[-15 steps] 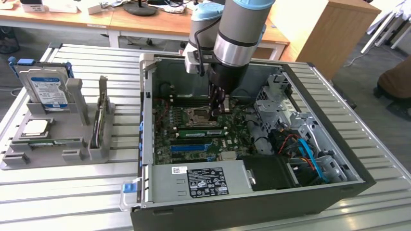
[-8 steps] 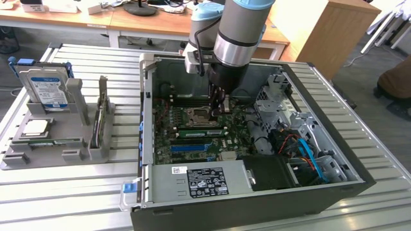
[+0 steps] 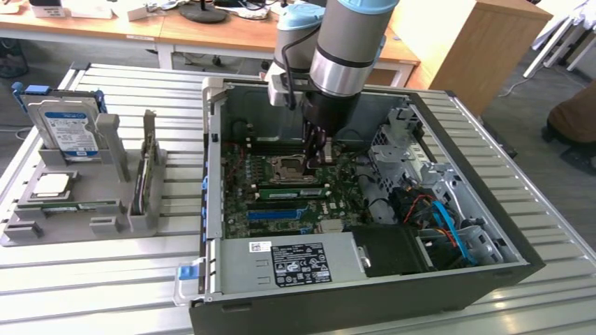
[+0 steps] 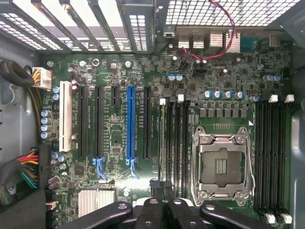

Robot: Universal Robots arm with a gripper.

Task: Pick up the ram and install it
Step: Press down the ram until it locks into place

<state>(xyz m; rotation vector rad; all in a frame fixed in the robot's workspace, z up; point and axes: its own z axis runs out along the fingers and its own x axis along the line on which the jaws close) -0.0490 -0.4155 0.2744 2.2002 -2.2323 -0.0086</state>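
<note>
The open computer case [image 3: 484,230] lies on its side on the ribbed metal bench [image 3: 93,279], motherboard [image 4: 119,143] facing up. Inside it sit the power supply [image 3: 293,264] at the near end, an empty processor socket [image 4: 222,164], a blue expansion slot [image 4: 130,121] and black memory slots [image 4: 174,143]. The claw [image 4: 164,202] reaches down into the case over the board, its fingers closed together. One ram [image 3: 292,192] stick lies seated in a slot just beside the socket. On the exterior view's left, a grey holder tray [image 3: 56,227] carries an upright hard drive [image 3: 63,129], a square processor chip [image 3: 51,184] and a thin board [image 3: 145,171] standing on edge.
</note>
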